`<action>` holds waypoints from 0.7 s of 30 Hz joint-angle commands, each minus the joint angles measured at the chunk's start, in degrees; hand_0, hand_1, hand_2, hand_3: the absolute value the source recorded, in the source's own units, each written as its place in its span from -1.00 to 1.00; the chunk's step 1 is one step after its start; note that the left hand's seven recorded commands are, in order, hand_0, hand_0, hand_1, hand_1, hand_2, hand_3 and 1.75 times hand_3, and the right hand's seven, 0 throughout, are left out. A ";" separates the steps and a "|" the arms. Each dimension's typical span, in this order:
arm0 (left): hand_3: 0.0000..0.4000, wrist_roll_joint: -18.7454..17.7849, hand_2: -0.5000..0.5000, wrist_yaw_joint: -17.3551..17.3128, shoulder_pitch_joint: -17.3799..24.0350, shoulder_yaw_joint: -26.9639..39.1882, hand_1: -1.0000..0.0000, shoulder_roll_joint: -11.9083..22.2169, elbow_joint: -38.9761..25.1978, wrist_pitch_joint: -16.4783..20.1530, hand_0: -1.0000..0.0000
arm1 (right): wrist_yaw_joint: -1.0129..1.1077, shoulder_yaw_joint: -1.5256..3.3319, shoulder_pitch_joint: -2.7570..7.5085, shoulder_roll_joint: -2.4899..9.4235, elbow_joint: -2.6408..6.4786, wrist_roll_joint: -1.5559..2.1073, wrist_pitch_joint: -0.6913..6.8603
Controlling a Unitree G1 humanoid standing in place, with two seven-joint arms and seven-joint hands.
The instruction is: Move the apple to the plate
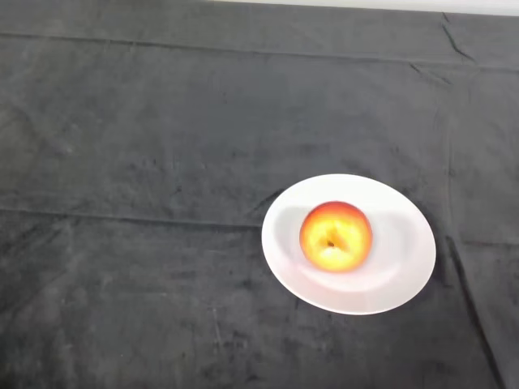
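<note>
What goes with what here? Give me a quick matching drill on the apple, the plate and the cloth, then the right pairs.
Things:
1. apple
2. plate
3. dark cloth

Descriptions:
A. covers the whole table, creased
B. white, lying right of centre on the cloth
C. red and yellow, sitting on the plate

Pairs: 1-C, 2-B, 3-A
</note>
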 commanded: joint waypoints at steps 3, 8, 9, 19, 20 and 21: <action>-1.00 -1.70 0.00 -0.89 1.39 2.70 1.00 1.41 0.32 1.70 1.00 | 0.04 -0.51 -0.19 -1.41 -0.01 0.42 -0.31; -1.00 -3.09 0.00 -1.91 1.16 5.14 1.00 1.20 -0.19 2.51 1.00 | 0.03 -0.51 -0.19 -1.40 -0.01 0.42 -0.31; -1.00 -3.32 0.00 -2.14 1.18 5.61 1.00 1.24 -0.29 2.63 1.00 | 0.03 -0.51 -0.19 -1.40 -0.01 0.42 -0.31; -1.00 -4.14 0.00 -3.73 1.19 8.73 1.00 0.92 -0.97 2.98 1.00 | 0.03 -0.51 -0.19 -1.40 -0.02 0.43 -0.31; -1.00 -4.17 0.00 -3.91 1.22 9.02 1.00 0.95 -1.03 3.01 1.00 | 0.03 -0.51 -0.19 -1.40 -0.02 0.43 -0.31; -1.00 -4.20 0.00 -4.08 1.26 9.31 1.00 1.01 -1.08 3.03 1.00 | 0.03 -0.51 -0.19 -1.40 -0.02 0.43 -0.31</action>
